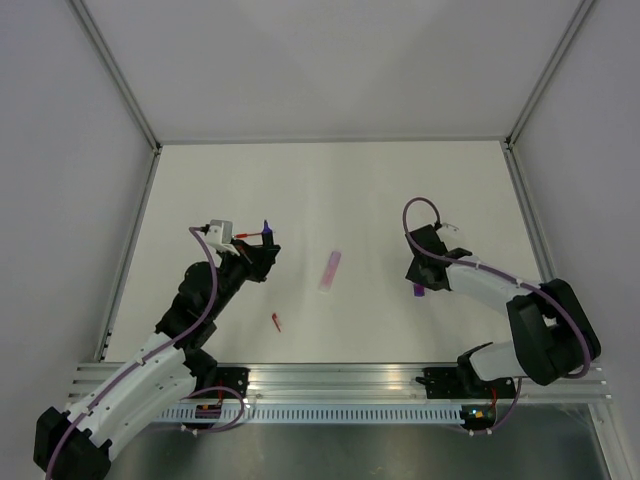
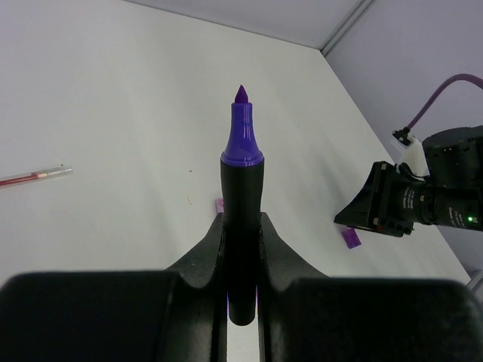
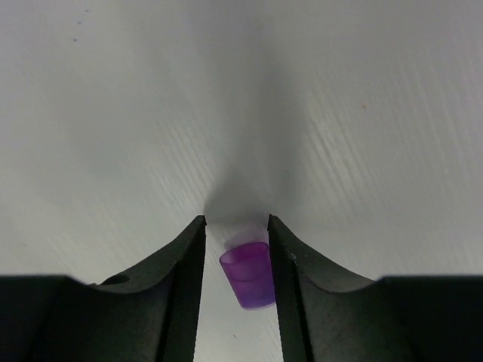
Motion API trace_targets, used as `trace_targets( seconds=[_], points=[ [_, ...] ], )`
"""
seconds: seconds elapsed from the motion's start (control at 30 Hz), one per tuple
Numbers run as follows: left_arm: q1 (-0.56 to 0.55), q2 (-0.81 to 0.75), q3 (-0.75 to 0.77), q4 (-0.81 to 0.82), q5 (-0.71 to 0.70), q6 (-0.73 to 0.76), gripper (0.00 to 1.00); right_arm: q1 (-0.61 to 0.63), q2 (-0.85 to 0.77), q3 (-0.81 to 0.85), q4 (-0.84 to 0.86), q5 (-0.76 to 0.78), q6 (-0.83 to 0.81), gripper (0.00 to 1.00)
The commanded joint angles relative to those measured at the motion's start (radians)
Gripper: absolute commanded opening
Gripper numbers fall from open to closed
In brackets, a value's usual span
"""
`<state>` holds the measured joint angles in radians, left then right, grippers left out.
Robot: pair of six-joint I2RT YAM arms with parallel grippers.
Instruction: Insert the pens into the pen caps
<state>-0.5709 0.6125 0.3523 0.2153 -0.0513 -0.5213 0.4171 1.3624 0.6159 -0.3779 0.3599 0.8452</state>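
My left gripper (image 1: 262, 246) (image 2: 241, 220) is shut on a thick marker (image 2: 241, 170) and holds it above the table. The marker has a dark barrel and a bare purple nib, which points away from the gripper. The thin red pen (image 2: 34, 177) lies on the table to its left and also shows in the top view (image 1: 245, 237). My right gripper (image 1: 420, 281) (image 3: 235, 222) is down at the table, jaws open and straddling the stubby purple cap (image 3: 249, 273) (image 1: 418, 290). There is a gap on the cap's left side. The tiny red cap (image 1: 276, 321) lies near the front.
A long pink strip lies mid-table between the arms. White walls with metal posts enclose the table on three sides. An aluminium rail (image 1: 340, 380) carrying the arm bases runs along the near edge.
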Motion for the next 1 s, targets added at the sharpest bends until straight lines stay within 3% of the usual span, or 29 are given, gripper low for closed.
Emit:
trace_targets(
  seconds=[0.0,0.13,0.3,0.4,0.53,0.57,0.67,0.8,0.97],
  points=[
    [0.000,0.000,0.005,0.009,-0.022,0.029,0.02,0.009,0.121,0.060,0.022,-0.108,-0.187,0.42],
    [0.000,-0.003,-0.003,0.010,-0.047,0.023,0.02,0.063,0.274,0.261,-0.067,-0.163,-0.371,0.39],
    [0.000,-0.008,-0.007,0.013,-0.054,0.020,0.02,0.126,0.251,0.327,-0.050,-0.205,-0.505,0.50],
    [0.000,-0.005,-0.007,0.010,-0.079,0.015,0.02,0.123,0.210,0.386,-0.125,-0.095,-0.402,0.53],
    [0.000,-0.017,-0.006,0.003,-0.082,0.012,0.02,0.121,0.167,0.525,-0.359,0.088,-0.027,0.60],
    [0.000,-0.020,-0.006,-0.002,-0.093,0.012,0.02,0.121,0.153,0.533,-0.453,0.117,0.174,0.61],
    [0.000,-0.036,-0.006,-0.017,-0.107,0.012,0.02,0.121,0.104,0.515,-0.536,0.090,0.447,0.64],
    [0.000,-0.049,-0.010,-0.028,-0.119,0.009,0.02,0.120,0.073,0.454,-0.578,0.112,0.592,0.68],
    [0.000,-0.056,-0.009,-0.030,-0.122,0.007,0.02,0.111,0.050,0.389,-0.576,0.114,0.661,0.71]
  ],
)
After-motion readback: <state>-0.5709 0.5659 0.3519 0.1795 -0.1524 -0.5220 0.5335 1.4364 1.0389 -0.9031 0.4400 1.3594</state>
